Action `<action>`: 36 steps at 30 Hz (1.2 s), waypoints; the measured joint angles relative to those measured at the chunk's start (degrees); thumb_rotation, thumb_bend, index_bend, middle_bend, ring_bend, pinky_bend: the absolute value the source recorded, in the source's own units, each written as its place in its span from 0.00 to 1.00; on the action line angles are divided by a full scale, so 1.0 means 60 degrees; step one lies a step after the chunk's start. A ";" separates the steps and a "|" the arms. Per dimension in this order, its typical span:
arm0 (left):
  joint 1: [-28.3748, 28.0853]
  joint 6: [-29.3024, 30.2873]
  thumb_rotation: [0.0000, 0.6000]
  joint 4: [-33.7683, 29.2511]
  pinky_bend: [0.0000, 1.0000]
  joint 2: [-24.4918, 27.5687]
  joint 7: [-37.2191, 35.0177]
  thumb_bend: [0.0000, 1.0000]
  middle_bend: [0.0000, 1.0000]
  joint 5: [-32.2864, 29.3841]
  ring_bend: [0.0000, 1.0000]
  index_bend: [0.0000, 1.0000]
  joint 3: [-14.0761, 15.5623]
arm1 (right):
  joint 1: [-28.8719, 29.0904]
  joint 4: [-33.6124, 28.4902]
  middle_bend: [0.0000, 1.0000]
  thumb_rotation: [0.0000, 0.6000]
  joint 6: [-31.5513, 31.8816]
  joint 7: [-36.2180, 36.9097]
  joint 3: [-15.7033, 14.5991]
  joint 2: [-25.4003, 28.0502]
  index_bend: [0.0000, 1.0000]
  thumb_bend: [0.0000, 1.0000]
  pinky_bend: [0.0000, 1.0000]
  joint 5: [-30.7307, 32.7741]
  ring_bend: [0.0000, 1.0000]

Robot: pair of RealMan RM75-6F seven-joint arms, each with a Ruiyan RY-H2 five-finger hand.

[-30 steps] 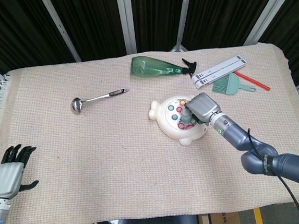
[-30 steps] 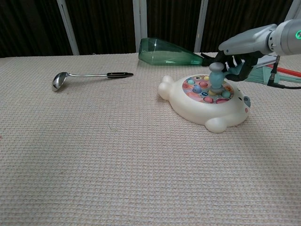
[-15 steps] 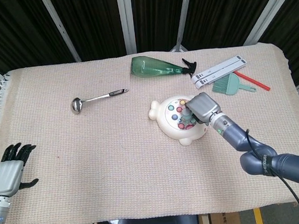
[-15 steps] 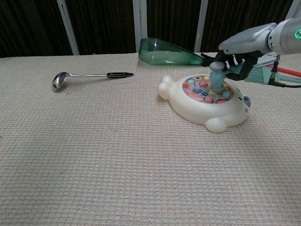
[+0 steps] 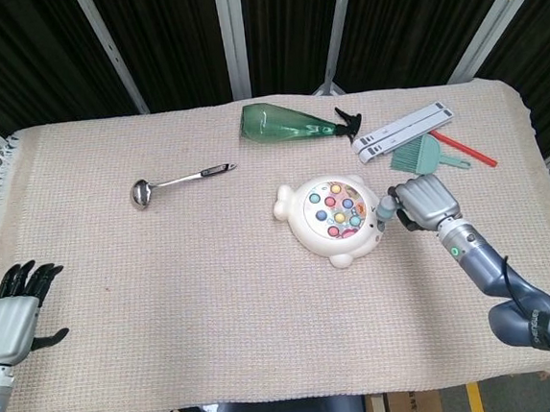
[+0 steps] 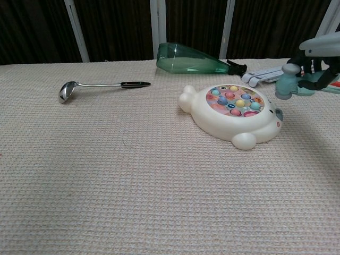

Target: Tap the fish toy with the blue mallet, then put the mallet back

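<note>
The white fish toy [image 5: 318, 229] [image 6: 223, 125] with several coloured buttons on its round top lies right of the table's middle. My right hand [image 5: 426, 202] [image 6: 319, 71] holds the blue mallet [image 5: 385, 211] [image 6: 287, 81] just off the toy's right side, its head in the air and clear of the buttons. My left hand [image 5: 10, 318] rests open at the table's near left corner, fingers spread, holding nothing; the chest view does not show it.
A green spray bottle [image 5: 287, 123] [image 6: 194, 59] lies behind the toy. A metal ladle [image 5: 179, 183] [image 6: 98, 85] lies at the left. A white strip [image 5: 401, 131], a teal brush [image 5: 422, 155] and a red stick [image 5: 465, 148] lie at the back right.
My right hand has pulled the mallet off the toy's buttons and swung it to the right, beyond the toy's edge. The left hand has hardly moved.
</note>
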 measured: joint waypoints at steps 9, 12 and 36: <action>0.0219 0.0396 1.00 -0.0580 0.00 0.0279 0.0368 0.04 0.11 0.0291 0.00 0.15 0.0130 | -0.1003 0.2547 0.80 1.00 0.0225 0.2694 -0.0278 -0.1156 0.85 0.79 0.63 -0.1481 0.63; 0.0266 0.0454 1.00 -0.0693 0.00 0.0313 0.0470 0.04 0.11 0.0316 0.00 0.15 0.0159 | -0.1197 0.3187 0.77 1.00 0.0192 0.3309 -0.0348 -0.1447 0.82 0.79 0.62 -0.1820 0.61; 0.0280 0.0360 1.00 -0.0964 0.00 0.0350 0.0788 0.04 0.11 0.0249 0.00 0.15 0.0173 | -0.1743 0.5197 0.54 1.00 -0.0507 0.5642 -0.0476 -0.2306 0.52 0.64 0.45 -0.3003 0.37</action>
